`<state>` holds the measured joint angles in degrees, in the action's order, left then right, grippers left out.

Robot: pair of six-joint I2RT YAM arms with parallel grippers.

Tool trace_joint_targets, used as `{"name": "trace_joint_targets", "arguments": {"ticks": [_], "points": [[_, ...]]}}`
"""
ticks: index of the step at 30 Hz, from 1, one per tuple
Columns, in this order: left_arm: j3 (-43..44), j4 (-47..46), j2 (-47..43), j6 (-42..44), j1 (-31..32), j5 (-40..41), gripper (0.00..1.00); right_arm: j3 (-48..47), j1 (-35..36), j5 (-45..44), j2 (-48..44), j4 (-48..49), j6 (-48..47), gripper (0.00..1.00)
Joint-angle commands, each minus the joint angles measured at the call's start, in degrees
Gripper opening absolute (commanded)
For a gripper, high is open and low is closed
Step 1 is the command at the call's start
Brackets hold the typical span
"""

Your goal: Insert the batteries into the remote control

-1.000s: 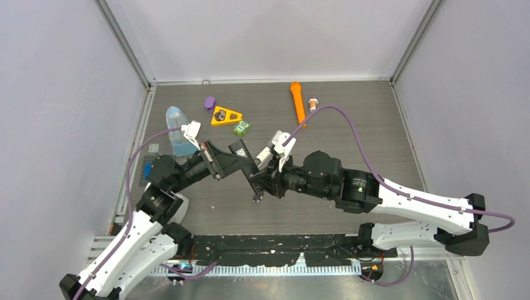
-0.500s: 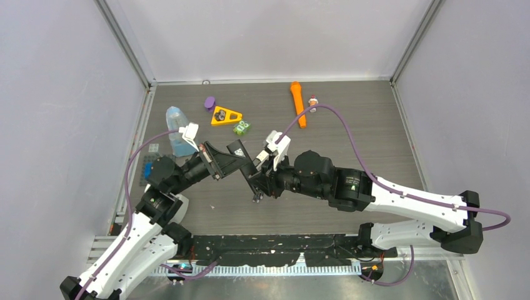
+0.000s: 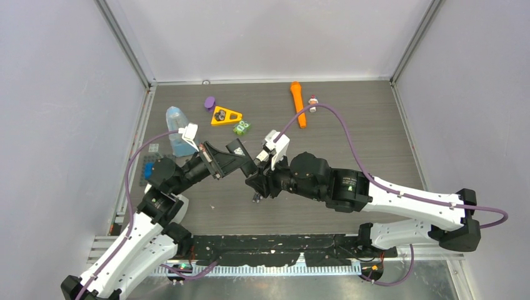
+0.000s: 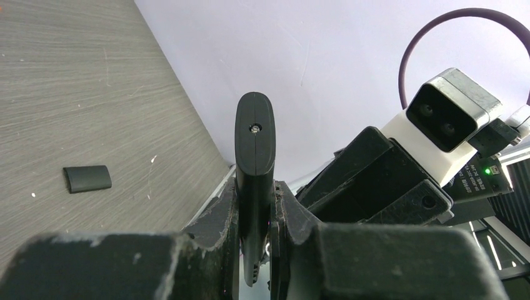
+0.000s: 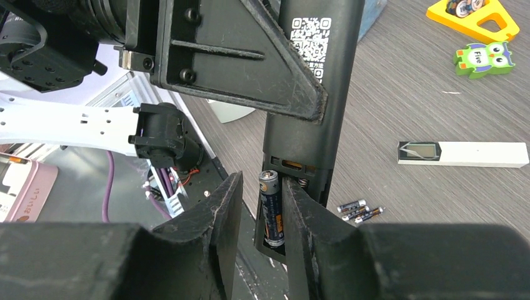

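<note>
The remote control (image 5: 312,94) is a black bar with a QR label, not the white one. My left gripper (image 4: 255,187) is shut on it and holds it above the table; it also shows in the left wrist view (image 4: 254,150) and the top view (image 3: 249,172). Its battery bay is open at the lower end. One battery (image 5: 272,209) stands in the bay. My right gripper (image 5: 262,194) straddles it, jaws apart, the right finger against the battery and a gap on the left side. Three loose batteries (image 5: 359,210) lie on the table beyond.
A white bar with a dark end (image 5: 462,154) lies near the loose batteries. The black battery cover (image 4: 87,179) lies on the table. An orange flashlight (image 3: 298,103), yellow triangle (image 3: 225,115), green owl toy (image 3: 242,127), purple piece (image 3: 209,102) and bottle (image 3: 177,131) sit farther back.
My right arm has shifted a little left, closer in on the lower end of the remote. The left arm has held still with the remote.
</note>
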<state>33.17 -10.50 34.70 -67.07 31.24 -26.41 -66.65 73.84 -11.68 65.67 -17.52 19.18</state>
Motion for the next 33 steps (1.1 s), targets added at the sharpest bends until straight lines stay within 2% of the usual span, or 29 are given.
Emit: {"name": "trace_joint_targets", "arguments": {"ticks": [1,8,14,18,24,33], "points": [[0.7,-7.2,-1.3,-2.7,0.4,-2.4,0.0,-1.2,-0.3,-7.0,0.4,-0.2,0.2,0.35],[0.4,-6.6,-0.7,-4.3,0.4,-2.9,0.0,0.3,-0.4,-6.6,-0.2,3.1,-0.6,0.32],[-0.5,-7.7,-0.6,-6.1,0.4,-3.2,0.0,3.0,-0.4,-7.3,-1.5,7.1,-0.8,0.22],[-1.1,-8.5,-0.5,-6.7,0.4,-3.1,0.0,4.1,-0.4,-8.5,-2.0,9.0,0.1,0.2],[-1.2,-9.8,-0.2,-8.7,0.3,-3.4,0.0,7.5,-0.4,-8.5,-3.4,11.7,-0.7,0.2],[-0.9,-9.9,0.2,-13.3,0.4,-4.5,0.0,14.2,-0.2,-10.1,-7.3,21.6,-5.1,0.21]]}}
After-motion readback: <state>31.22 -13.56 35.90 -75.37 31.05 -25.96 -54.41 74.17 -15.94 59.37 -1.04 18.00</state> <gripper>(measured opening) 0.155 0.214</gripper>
